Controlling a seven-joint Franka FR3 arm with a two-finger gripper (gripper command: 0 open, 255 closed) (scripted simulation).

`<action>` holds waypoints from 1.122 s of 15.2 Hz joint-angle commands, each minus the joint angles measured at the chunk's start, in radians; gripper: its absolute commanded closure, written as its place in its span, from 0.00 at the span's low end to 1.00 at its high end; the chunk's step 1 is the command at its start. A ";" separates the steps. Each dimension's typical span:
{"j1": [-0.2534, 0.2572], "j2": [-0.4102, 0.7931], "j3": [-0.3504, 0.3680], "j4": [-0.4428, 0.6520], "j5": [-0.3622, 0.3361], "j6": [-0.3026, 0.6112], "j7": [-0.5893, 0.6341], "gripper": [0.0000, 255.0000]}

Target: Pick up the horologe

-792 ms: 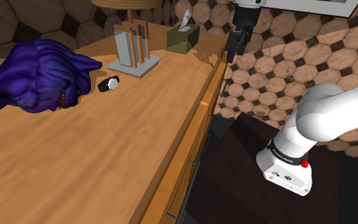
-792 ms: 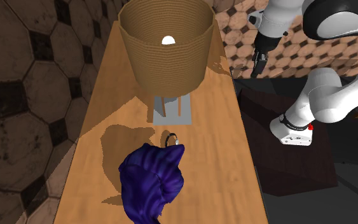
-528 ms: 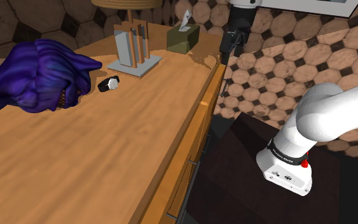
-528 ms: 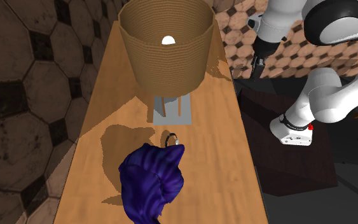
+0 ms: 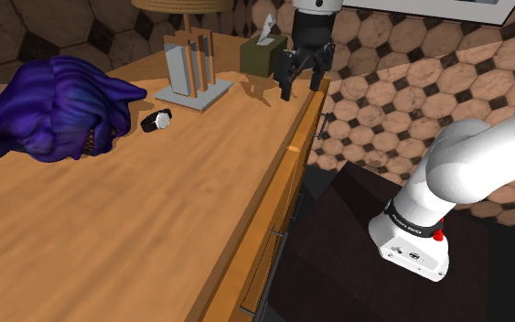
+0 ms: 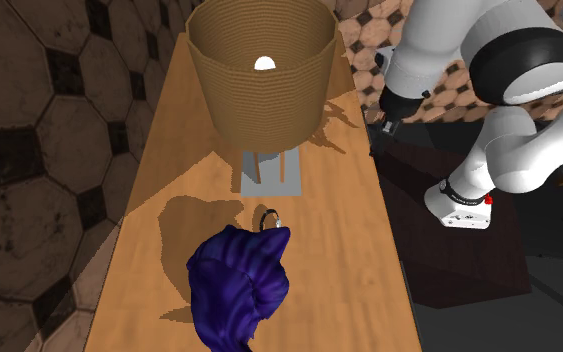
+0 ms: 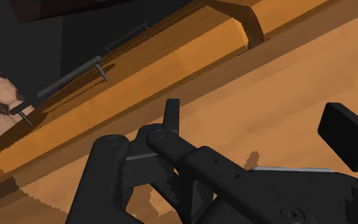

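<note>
The horologe is a small wristwatch point(image 5: 157, 121) with a black strap and a pale face. It lies flat on the wooden table point(image 5: 136, 229), right beside the purple horned head, whose edge it peeks past in the second exterior view point(image 6: 269, 217). My gripper point(image 5: 301, 84) hangs open over the table's edge near the tissue box, well to the shoulder view's right of the watch. In the wrist view the gripper point(image 7: 257, 127) has its black fingers point(image 7: 171, 114) standing apart with nothing between them, above the table's rim.
A bulky purple horned head sits on the table's left part. A lamp with a woven shade point(image 6: 259, 70) stands on a grey base point(image 5: 194, 91) behind the watch. A green tissue box point(image 5: 263, 57) sits at the far end. Drawer handles point(image 7: 69, 76) run along the table's front.
The arm has swung toward the shoulder view's left, from beyond the table's edge to over it, and the hand has turned so both fingers show spread apart.
</note>
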 commanded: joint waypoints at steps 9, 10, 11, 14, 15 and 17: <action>-0.047 0.307 0.224 0.288 -0.006 0.065 0.444 0.00; -0.051 0.346 0.245 0.325 -0.019 0.069 0.492 0.00; -0.055 0.386 0.266 0.363 -0.035 0.071 0.539 0.00; -0.056 0.516 0.322 0.489 -0.102 0.070 0.687 0.00; -0.052 0.562 0.338 0.535 -0.129 0.067 0.737 0.00; -0.033 0.661 0.362 0.635 -0.191 0.052 0.836 0.00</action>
